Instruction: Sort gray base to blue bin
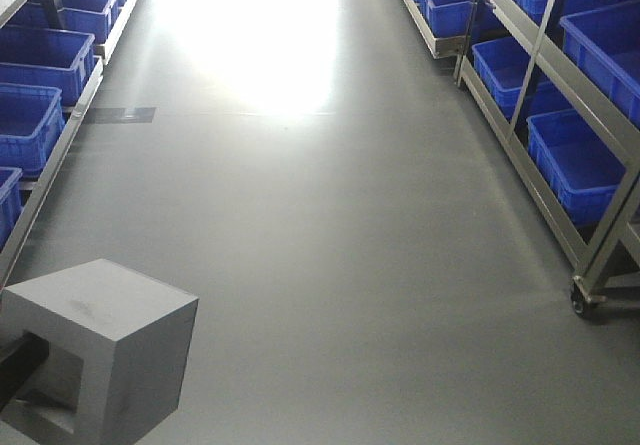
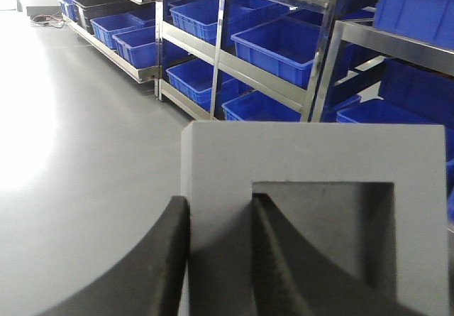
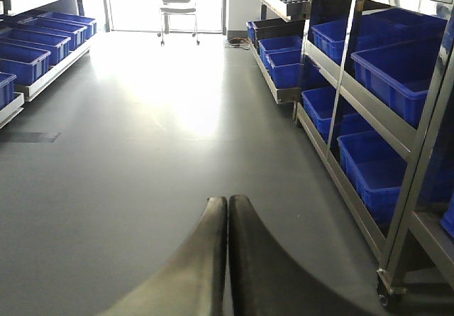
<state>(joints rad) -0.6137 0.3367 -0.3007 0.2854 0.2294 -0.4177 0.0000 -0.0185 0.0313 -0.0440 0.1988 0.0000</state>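
- Left hand [image 2: 220, 202]: clenched on the gray base [image 2: 319, 153]. One black finger [image 2: 167, 259] sits against the outer face and the other is inside the square recess, so one wall of the block is pinched between them.
- In the front view the gray base [image 1: 110, 345] sits at the lower left, lifted off the floor [image 1: 350, 265] in the aisle between the racks and not in any bin. Its recess faces left, towards the arm.
- Right hand [image 3: 228, 202]: fingers pressed tight together with nothing between them. It points down the aisle, well above the floor.
- Blue bins [image 1: 25, 130] line the shelves on both sides, and from the left wrist they fill the metal rack [image 2: 218, 46] right behind the block. They're all alike, so I can't tell which one is the target.
- Hard to see: in the front view the left hand is pretty much cut off by the frame edge, just a dark bit at the recess. The bottom of the block runs out of frame too.
- Glare washes out the far end of the floor.
- On the right, the rack is cropped, with only a caster [image 1: 583, 300] showing at its foot.
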